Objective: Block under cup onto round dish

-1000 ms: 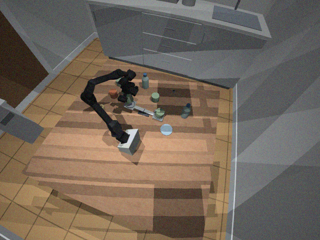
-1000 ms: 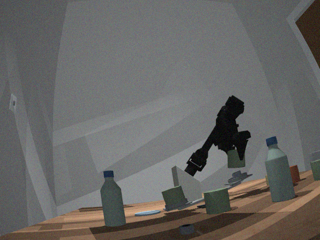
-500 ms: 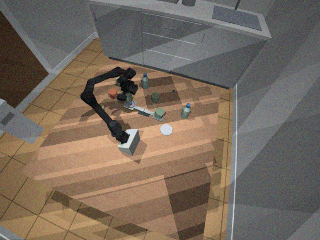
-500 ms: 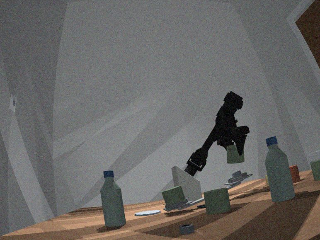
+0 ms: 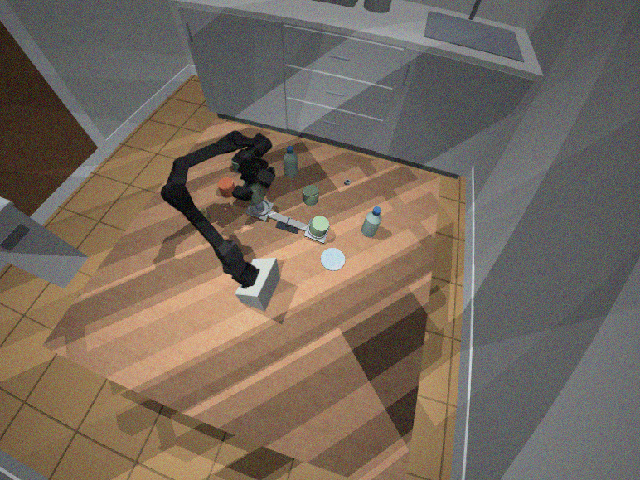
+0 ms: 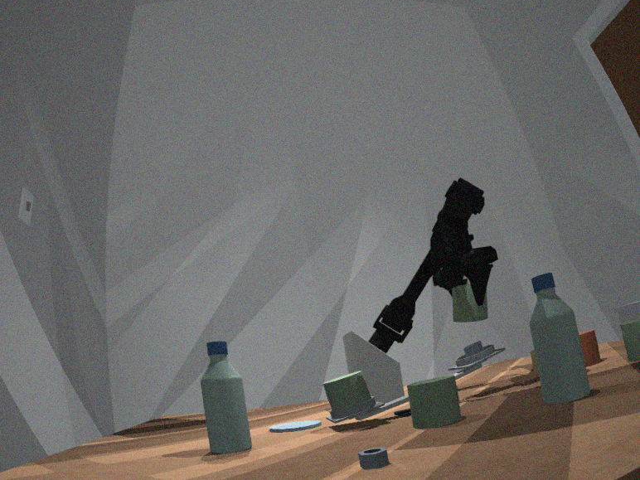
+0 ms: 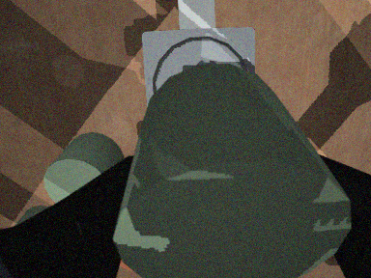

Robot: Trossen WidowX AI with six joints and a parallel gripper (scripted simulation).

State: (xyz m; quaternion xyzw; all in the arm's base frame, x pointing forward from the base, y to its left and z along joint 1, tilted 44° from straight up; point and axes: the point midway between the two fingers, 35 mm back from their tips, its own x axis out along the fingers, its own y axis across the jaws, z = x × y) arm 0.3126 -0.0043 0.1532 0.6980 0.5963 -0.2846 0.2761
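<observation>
My gripper (image 5: 256,191) (image 6: 466,294) is shut on one green cup (image 6: 469,309) (image 7: 232,125), which hangs in the air above the raised end of the balance (image 5: 288,220) (image 6: 392,406) (image 7: 195,10). On that raised pan, a small grey shape (image 6: 472,348) stands below the cup; in the wrist view the cup hides most of this area. The other green cup (image 5: 319,227) (image 6: 346,393) stands on the lower pan, tilted with it. The round pale blue dish (image 5: 332,259) (image 6: 295,426) lies near that lower end, with nothing on it.
A green cylinder (image 5: 310,196) (image 6: 434,403) stands beside the balance. One bottle (image 5: 370,225) (image 6: 225,408) stands beyond the lower end, another bottle (image 5: 290,165) (image 6: 559,349) behind the raised end. A red cylinder (image 5: 226,186) (image 6: 589,347) and a small ring (image 5: 347,182) (image 6: 373,458) also stand there.
</observation>
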